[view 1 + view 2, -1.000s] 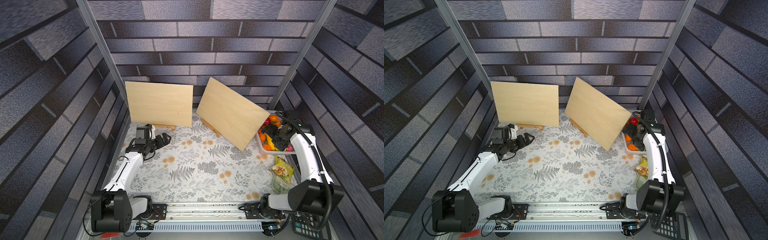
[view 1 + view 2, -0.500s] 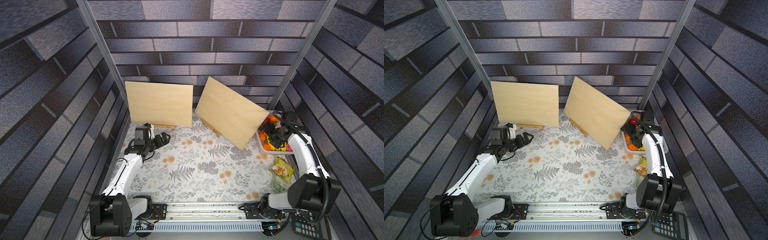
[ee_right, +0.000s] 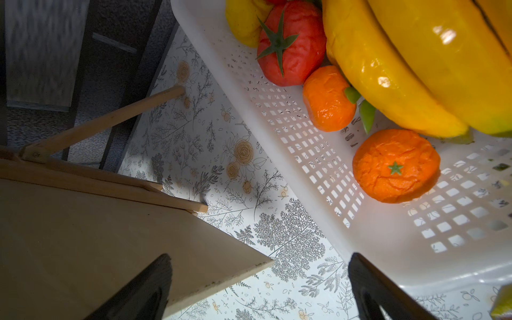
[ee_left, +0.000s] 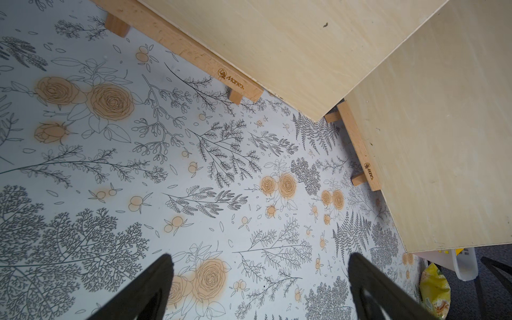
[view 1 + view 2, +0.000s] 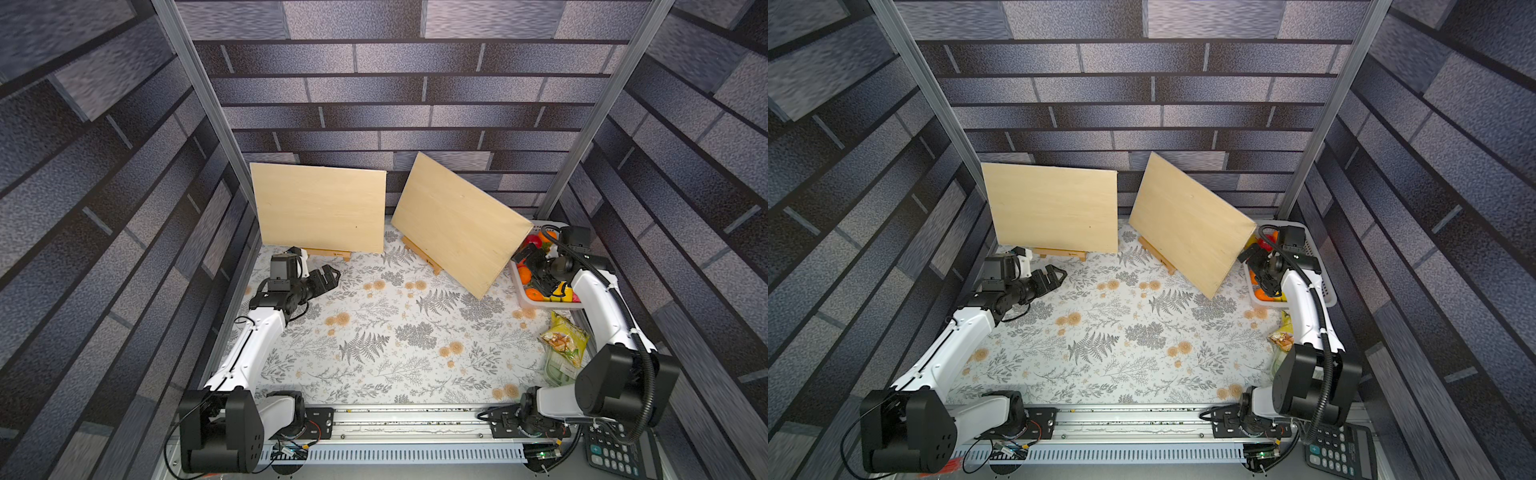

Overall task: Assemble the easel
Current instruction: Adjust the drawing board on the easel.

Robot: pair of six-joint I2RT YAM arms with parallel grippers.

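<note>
Two wooden easels stand at the back of the table, each bearing a plywood board. The left board (image 5: 318,208) (image 5: 1054,208) sits level on its ledge (image 5: 328,252) (image 4: 194,52). The right board (image 5: 461,224) (image 5: 1187,224) (image 4: 443,138) is turned askew on its ledge (image 5: 422,255) (image 4: 357,146). My left gripper (image 5: 330,276) (image 5: 1057,275) (image 4: 260,256) hangs open and empty over the mat, in front of the left easel. My right gripper (image 5: 524,270) (image 5: 1254,270) (image 3: 260,256) is open at the right board's outer corner (image 3: 249,266), pushing the board to the left. That easel's rear leg (image 3: 105,119) is visible.
A white basket (image 5: 552,306) (image 3: 304,180) of toy fruit stands right beside the right board's corner, under my right wrist. A snack bag (image 5: 565,338) lies in front of it and a calculator (image 5: 615,453) sits at the front right. Brick-pattern walls close in three sides.
My right gripper has moved left from over the basket toward the right board's corner. The left arm has barely shifted. Both grippers stayed open.
</note>
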